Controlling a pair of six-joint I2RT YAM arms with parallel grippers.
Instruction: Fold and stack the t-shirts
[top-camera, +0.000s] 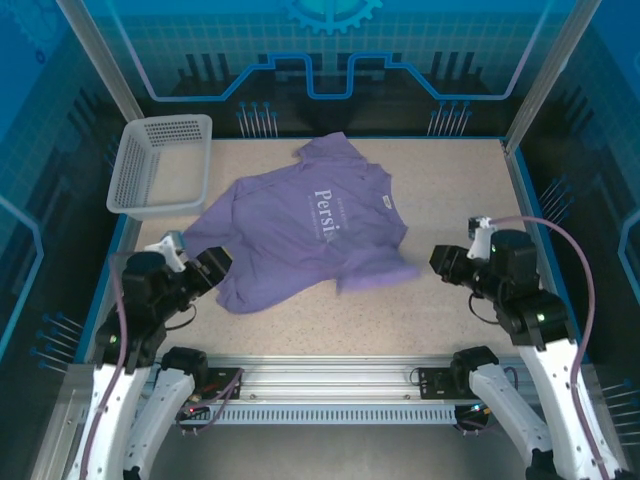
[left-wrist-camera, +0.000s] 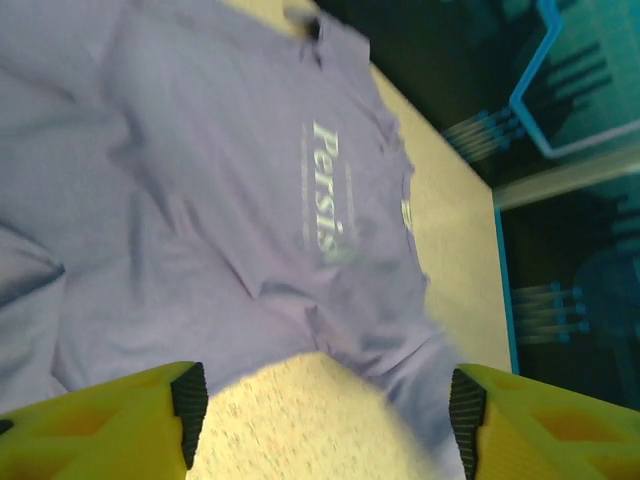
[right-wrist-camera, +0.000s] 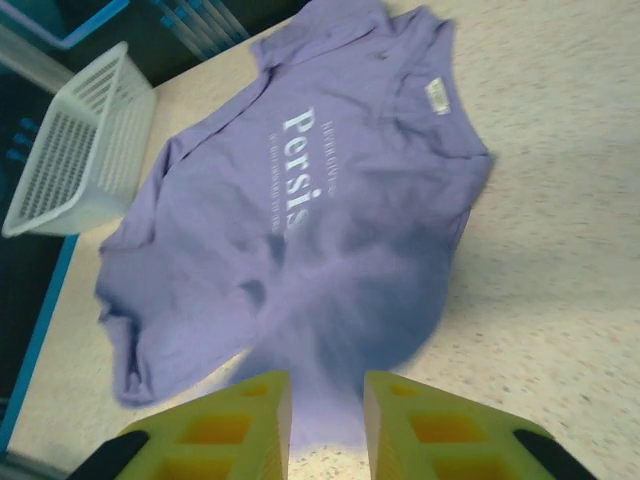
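The lavender t-shirt lies spread and rumpled mid-table, white lettering up and neck label toward the far right. My left gripper hovers at the shirt's near left edge, open wide, with bare table and the shirt's near edge between its fingers. My right gripper is just right of the shirt's near right flap, which is blurred. In the right wrist view its jaws stand narrowly open, with blurred cloth running into the gap and table showing behind it.
A pale mesh basket sits at the far left corner, also in the right wrist view. Bare speckled table lies right of the shirt and along the near edge. Frame posts and blue walls bound the table.
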